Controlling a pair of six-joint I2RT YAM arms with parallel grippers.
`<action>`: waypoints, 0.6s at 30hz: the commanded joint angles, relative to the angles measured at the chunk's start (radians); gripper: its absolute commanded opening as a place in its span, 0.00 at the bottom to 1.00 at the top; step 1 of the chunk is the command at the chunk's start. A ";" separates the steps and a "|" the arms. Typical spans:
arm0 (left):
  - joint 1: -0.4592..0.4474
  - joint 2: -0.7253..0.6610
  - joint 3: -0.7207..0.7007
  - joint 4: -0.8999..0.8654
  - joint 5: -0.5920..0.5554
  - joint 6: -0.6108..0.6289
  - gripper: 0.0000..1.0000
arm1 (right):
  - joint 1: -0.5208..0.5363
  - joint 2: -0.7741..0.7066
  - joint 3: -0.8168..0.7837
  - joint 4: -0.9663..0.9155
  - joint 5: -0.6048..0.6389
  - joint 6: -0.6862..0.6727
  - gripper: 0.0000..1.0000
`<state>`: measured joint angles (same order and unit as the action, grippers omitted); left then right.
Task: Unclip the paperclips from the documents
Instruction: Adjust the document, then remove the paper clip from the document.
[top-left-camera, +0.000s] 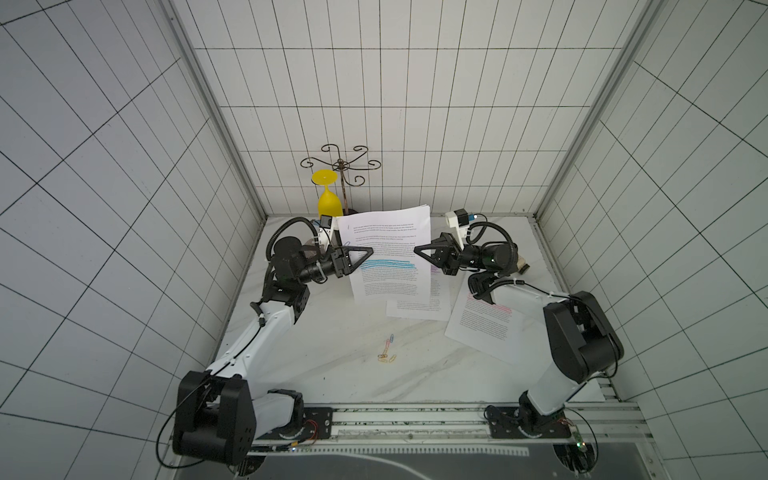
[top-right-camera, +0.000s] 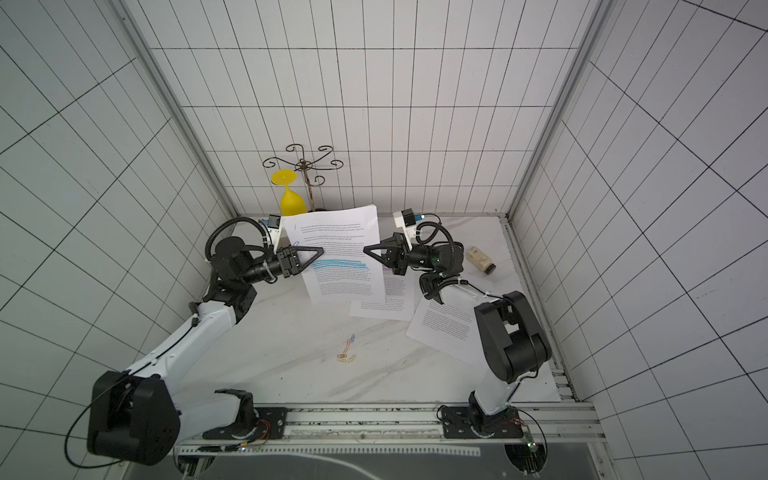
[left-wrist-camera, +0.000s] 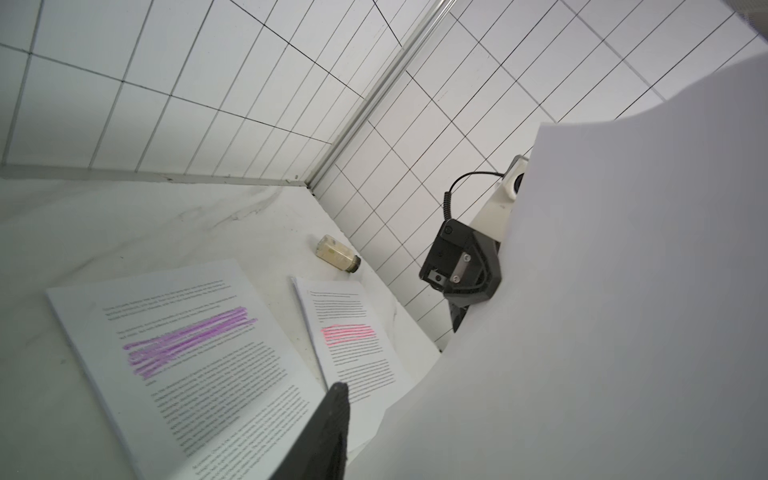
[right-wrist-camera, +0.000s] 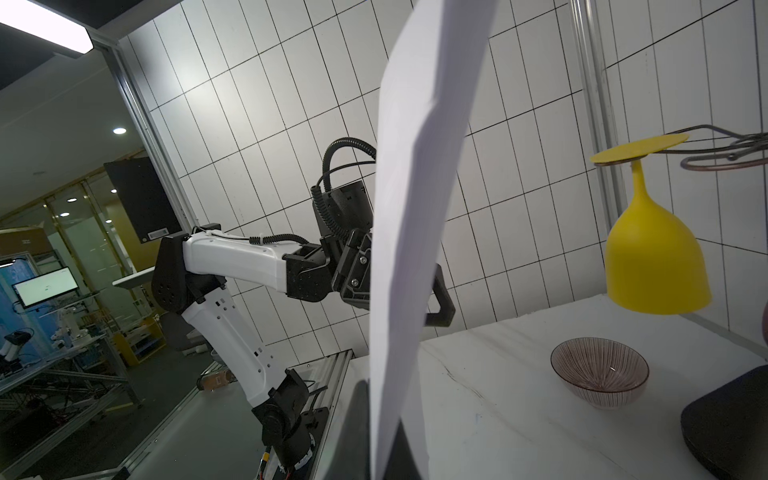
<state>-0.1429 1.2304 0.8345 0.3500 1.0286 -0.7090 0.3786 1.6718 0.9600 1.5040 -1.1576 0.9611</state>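
Note:
The blue-highlighted document (top-left-camera: 386, 249) hangs tilted in the air between both grippers. My right gripper (top-left-camera: 417, 251) is shut on its right edge, and the sheets run between its fingers (right-wrist-camera: 359, 432). My left gripper (top-left-camera: 371, 250) reaches over the left edge with its jaws apart. One of its fingers (left-wrist-camera: 332, 415) shows beside the paper and the other is hidden behind it. A blue paperclip (top-left-camera: 346, 245) sits on that left edge. The purple-highlighted document (left-wrist-camera: 187, 340) and the pink-highlighted document (top-left-camera: 486, 324) lie flat on the table. Several loose paperclips (top-left-camera: 387, 351) lie in front of them.
A yellow wine glass (top-left-camera: 329, 199) hangs upside down from a wire rack (top-left-camera: 340, 166) at the back. A striped glass bowl (right-wrist-camera: 598, 370) stands near the rack. A small jar (top-right-camera: 480, 259) lies on its side at the right, by the tiled wall.

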 joint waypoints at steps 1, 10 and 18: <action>0.005 -0.019 0.029 -0.048 -0.016 0.031 0.51 | -0.028 -0.041 -0.044 0.038 0.013 0.007 0.00; 0.041 -0.023 0.049 -0.005 -0.038 -0.003 0.51 | -0.040 -0.064 -0.069 0.033 -0.018 0.027 0.00; 0.057 -0.013 0.063 0.051 -0.039 -0.049 0.45 | -0.040 -0.093 -0.120 0.032 -0.030 0.027 0.00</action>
<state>-0.0887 1.2240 0.8677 0.3538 0.9943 -0.7326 0.3466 1.6215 0.8886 1.4971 -1.1709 0.9722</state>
